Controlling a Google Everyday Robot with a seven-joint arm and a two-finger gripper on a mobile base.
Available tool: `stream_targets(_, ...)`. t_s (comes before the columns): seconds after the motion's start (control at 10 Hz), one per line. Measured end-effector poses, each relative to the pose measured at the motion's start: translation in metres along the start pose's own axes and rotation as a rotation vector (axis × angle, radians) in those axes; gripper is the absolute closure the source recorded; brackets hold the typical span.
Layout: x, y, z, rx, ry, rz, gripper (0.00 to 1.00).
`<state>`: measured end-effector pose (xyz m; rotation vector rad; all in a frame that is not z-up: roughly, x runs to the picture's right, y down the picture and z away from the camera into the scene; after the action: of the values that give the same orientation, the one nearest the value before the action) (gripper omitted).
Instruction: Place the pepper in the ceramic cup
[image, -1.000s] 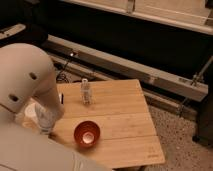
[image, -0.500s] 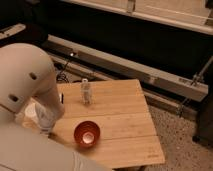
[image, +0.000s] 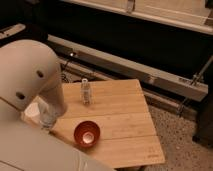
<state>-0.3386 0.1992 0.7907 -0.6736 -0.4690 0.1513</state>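
The wooden table fills the middle of the camera view. My arm's big white housing covers the left side. My gripper hangs below it over the table's left edge. A white round shape that looks like the ceramic cup shows just left of the gripper, partly hidden by the arm. The orange pepper is not visible; the arm or gripper may hide it.
A small clear shaker bottle stands upright near the table's back left. A red-orange round bowl sits at the front left, right of the gripper. A dark wall and metal rail run behind the table; speckled floor lies to the right.
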Motion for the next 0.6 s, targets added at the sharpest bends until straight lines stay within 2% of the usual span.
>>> stream_targets(0.3, 0.001, -0.032, -0.038, 0.08, -0.033, 0.014, 1.0)
stream_targets(0.4, 0.003, -0.038, -0.047, 0.097, -0.036, 0.005, 1.0)
stream_targets(0.5, 0.005, -0.043, -0.059, 0.111, -0.037, -0.02, 1.0)
stream_targets(0.6, 0.008, -0.043, -0.074, 0.114, -0.031, -0.076, 1.0)
